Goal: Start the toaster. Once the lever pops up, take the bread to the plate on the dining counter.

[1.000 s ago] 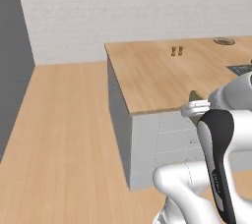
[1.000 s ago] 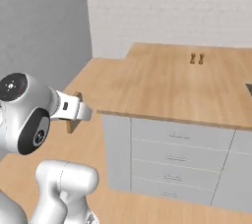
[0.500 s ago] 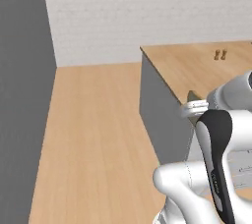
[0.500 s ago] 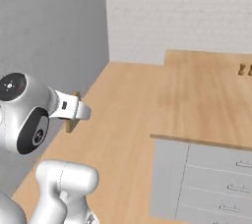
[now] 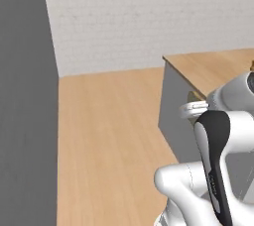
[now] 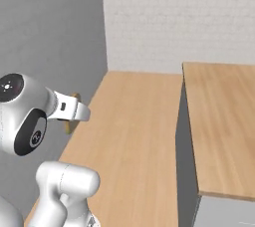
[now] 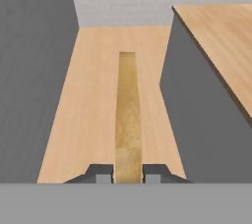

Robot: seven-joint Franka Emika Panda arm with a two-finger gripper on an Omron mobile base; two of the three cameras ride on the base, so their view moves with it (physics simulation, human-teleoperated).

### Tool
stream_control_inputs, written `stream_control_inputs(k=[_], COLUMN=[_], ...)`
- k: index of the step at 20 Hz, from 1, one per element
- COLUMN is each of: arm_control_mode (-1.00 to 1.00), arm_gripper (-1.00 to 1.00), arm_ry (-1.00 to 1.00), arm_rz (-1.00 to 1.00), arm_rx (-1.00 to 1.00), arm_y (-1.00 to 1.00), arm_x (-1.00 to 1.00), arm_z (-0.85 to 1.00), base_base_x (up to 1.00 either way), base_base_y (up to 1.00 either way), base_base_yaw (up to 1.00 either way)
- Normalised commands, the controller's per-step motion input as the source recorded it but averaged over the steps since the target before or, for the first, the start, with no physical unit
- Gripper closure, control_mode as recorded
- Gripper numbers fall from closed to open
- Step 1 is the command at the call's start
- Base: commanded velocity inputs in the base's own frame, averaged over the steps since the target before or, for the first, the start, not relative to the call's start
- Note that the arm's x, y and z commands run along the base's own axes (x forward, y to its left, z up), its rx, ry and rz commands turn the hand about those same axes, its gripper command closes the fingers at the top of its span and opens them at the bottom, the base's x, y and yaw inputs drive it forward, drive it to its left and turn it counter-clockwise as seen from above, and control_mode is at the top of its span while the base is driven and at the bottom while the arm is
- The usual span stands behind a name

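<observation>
I have the end effector clamped on the bread, slice edge-on between the fingers so it rides steady, with the table off to one side.

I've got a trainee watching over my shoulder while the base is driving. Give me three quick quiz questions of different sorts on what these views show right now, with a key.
1. True or false: the gripper is shut on the bread.
2. In the hand view, the bread appears: A) flat-on, B) edge-on, as a narrow strip, C) lying on the floor.
3. Fill in: in the hand view, the wooden counter with the grey base lies on the ____ side of the picture.

Key: 1 true, the fingers press both faces of the slice. 2 B. 3 right.
</observation>
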Motion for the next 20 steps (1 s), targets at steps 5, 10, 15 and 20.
stream_control_inputs(k=[5, 10, 15, 20], arm_control_mode=[1.0, 1.0, 1.0, 1.0], arm_gripper=[1.0, 1.0, 1.0, 1.0], arm_ry=[0.0, 0.0, 0.0, 0.0], arm_rz=[0.0, 0.0, 0.0, 0.0], arm_rx=[0.0, 0.0, 0.0, 0.0], arm_y=[0.0, 0.0, 0.0, 0.0], arm_x=[0.0, 0.0, 0.0, 0.0], arm_z=[0.0, 0.0, 0.0, 0.0], base_base_x=[1.0, 1.0, 1.0, 1.0], base_base_y=[0.06, 0.02, 0.0, 0.0], base_base_yaw=[-0.06, -0.05, -0.02, -0.01])
